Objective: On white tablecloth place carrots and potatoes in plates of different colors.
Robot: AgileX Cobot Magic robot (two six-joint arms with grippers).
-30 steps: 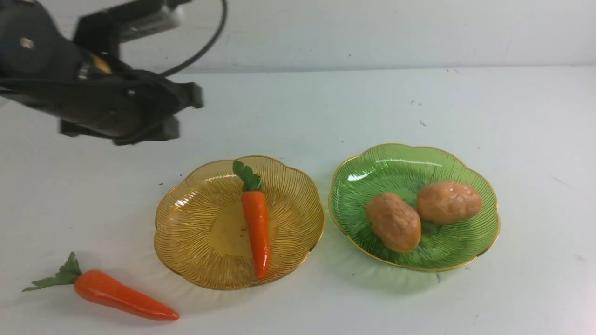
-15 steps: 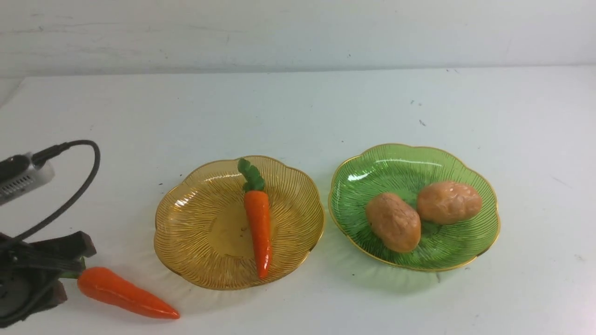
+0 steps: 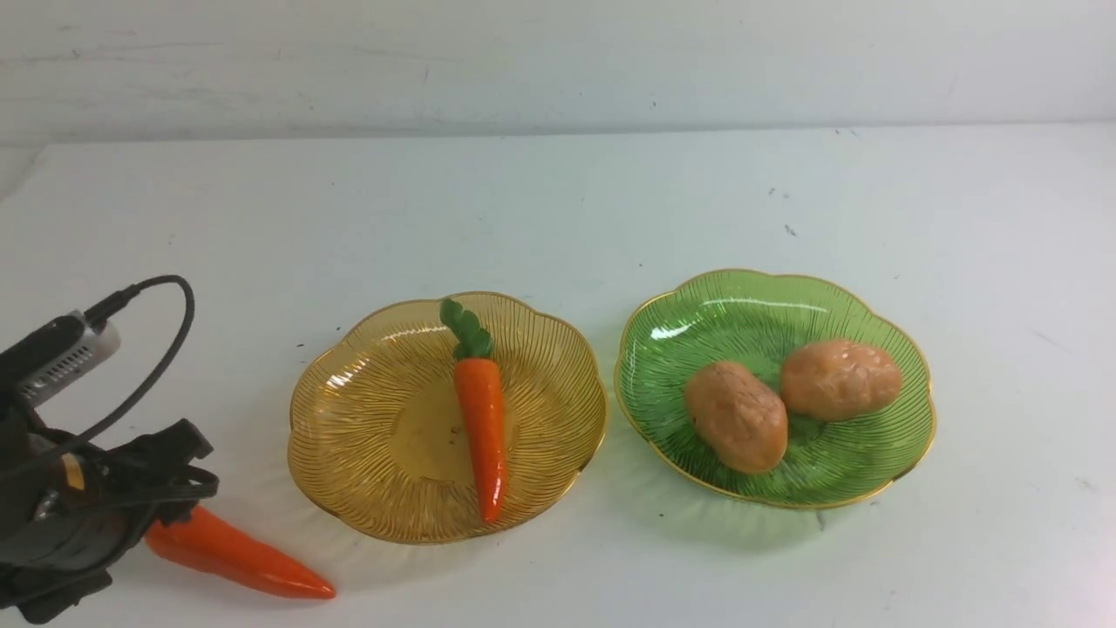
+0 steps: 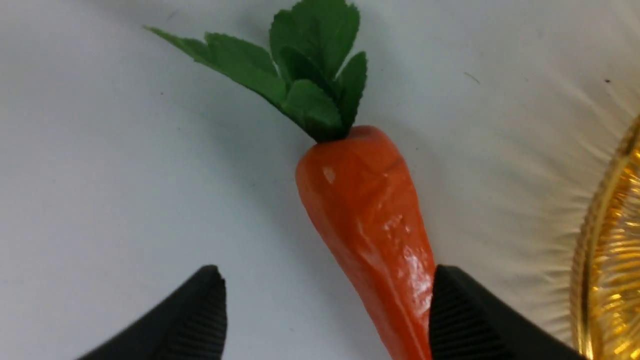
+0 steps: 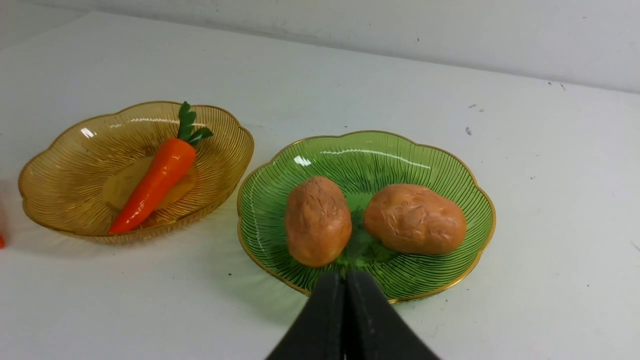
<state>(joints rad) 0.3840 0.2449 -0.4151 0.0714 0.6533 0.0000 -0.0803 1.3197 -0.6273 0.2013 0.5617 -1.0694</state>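
One carrot [image 3: 244,558] lies on the white tablecloth [image 3: 558,201] at the near left. My left gripper [image 3: 166,497] is low over its thick end and hides its leaves in the front view. In the left wrist view the left gripper [image 4: 325,295] is open, with the carrot [image 4: 370,220] below the fingers. A second carrot [image 3: 482,427] rests in the amber plate [image 3: 366,436]. Two potatoes [image 3: 737,417] [image 3: 840,379] sit in the green plate [image 3: 750,314]. My right gripper [image 5: 345,280] is shut and empty, held high above the table, short of the green plate.
The amber plate's rim [image 4: 610,260] is close beside the left gripper's finger. A black cable [image 3: 157,349] loops above the left wrist. The two plates stand side by side with a narrow gap. A pale wall [image 3: 558,61] bounds the back.
The left arm has dropped from high at the back left down to the carrot on the cloth, shifted over its leafy end, and its jaws have opened. Plates and potatoes have not moved.
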